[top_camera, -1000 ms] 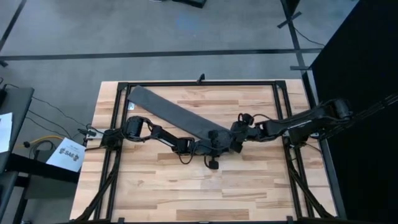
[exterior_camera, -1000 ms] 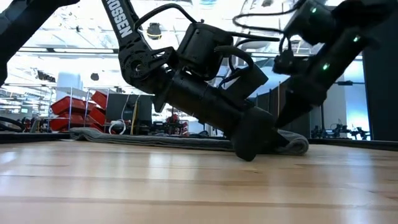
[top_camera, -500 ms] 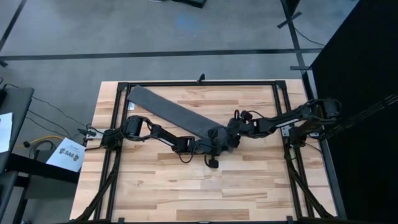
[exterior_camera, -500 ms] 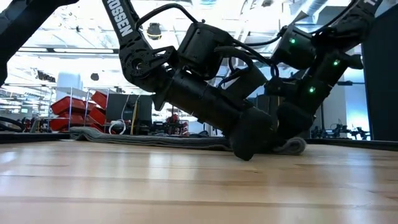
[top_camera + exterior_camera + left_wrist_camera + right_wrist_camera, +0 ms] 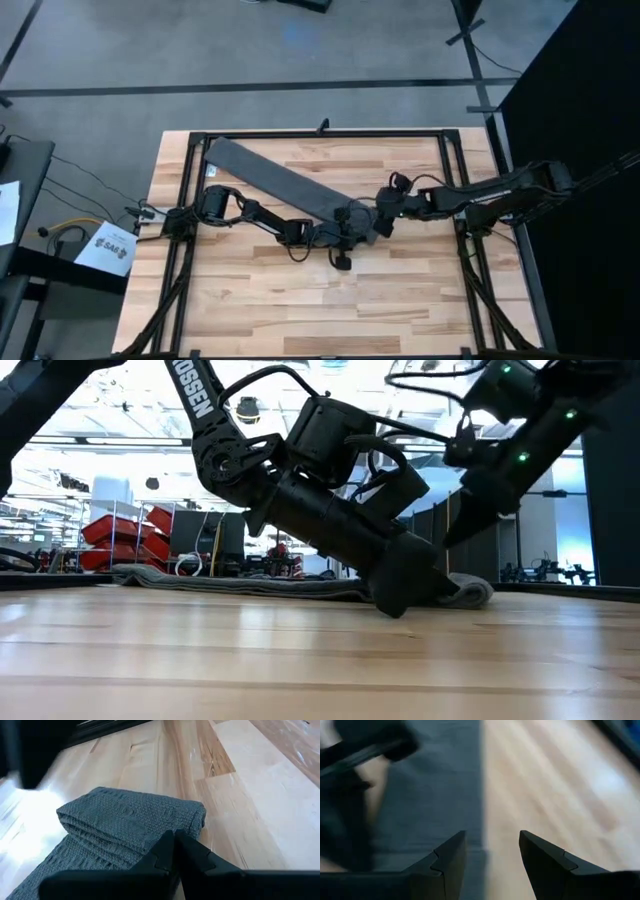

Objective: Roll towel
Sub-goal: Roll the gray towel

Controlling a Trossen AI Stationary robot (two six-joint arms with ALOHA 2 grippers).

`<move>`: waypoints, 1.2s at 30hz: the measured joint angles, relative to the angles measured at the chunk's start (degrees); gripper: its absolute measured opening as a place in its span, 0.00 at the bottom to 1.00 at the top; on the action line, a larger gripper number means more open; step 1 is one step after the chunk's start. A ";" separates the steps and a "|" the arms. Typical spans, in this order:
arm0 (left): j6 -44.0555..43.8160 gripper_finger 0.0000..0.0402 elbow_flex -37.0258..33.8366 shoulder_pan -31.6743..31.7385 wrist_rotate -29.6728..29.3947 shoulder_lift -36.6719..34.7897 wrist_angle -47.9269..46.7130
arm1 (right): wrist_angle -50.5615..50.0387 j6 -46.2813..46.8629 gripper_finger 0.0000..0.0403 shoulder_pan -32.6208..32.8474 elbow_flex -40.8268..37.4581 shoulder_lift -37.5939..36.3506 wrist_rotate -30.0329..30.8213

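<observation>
The towel (image 5: 278, 178), dark grey, lies as a long folded strip running diagonally across the worktop (image 5: 400, 290), from the far left corner down toward the centre. Its near end is folded over on itself into a short thick layer, seen plainly in the left wrist view (image 5: 125, 827), where the fold's edge lies flat on bare wood. The low view shows the strip lying flat along the surface with a rounded bump at that end (image 5: 470, 592).

The left pincer (image 5: 352, 225) sits on the folded end, its fingers (image 5: 172, 852) closed together with their tips meeting at the cloth; whether fabric is actually pinched between them cannot be determined. The right pincer (image 5: 384, 212) stands just beside the same end, raised clear of the towel in the low view (image 5: 478, 510); its fingers (image 5: 447, 857) are spread well apart and hold nothing, with the towel's long edge below.

Open wood extends across the whole near half of the worktop and to the right of the fold. The black frame rail (image 5: 330, 133) borders the far edge
</observation>
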 joint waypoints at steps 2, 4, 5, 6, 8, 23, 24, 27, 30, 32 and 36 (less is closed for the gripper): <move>-0.02 0.01 -0.05 0.14 0.22 -0.40 -0.29 | 4.16 -0.01 0.42 1.00 -2.11 0.97 -2.57; -0.04 0.01 -0.09 0.28 0.24 -0.78 -1.11 | 8.87 0.29 0.42 1.76 -3.99 2.78 -3.40; -0.04 0.01 -0.09 0.30 0.23 -0.94 -1.02 | 10.80 0.36 0.42 1.82 -4.92 3.73 -3.39; -0.04 0.01 -0.09 0.31 0.21 -1.22 -1.28 | 12.34 0.39 0.42 1.74 -5.73 4.70 -3.38; -0.04 0.01 -0.08 0.35 0.20 -1.51 -1.38 | 15.14 0.41 0.42 0.85 -6.73 7.03 -3.38; -0.58 0.01 -0.24 2.06 0.24 -12.50 -19.36 | 23.53 -0.07 0.42 -3.86 -7.72 14.40 -2.95; -0.31 0.01 -0.24 2.66 0.21 -13.05 -19.88 | 23.40 -0.07 0.42 -3.86 -7.74 14.40 -2.95; -0.62 0.01 -0.50 4.84 0.04 -13.28 -19.72 | 23.33 -0.14 0.42 -3.64 -7.78 14.43 -2.90; -1.94 0.01 -0.50 6.73 2.80 -11.37 -18.66 | 23.23 -0.93 0.42 -3.39 -7.81 14.44 -2.68; -2.63 0.01 -0.42 7.10 4.92 -9.13 -15.53 | 23.02 -0.97 0.42 -3.39 -7.83 14.45 -2.70; -3.91 0.01 0.09 6.48 6.19 -6.03 -12.49 | 23.15 -2.16 0.42 -3.51 -7.84 14.39 -2.88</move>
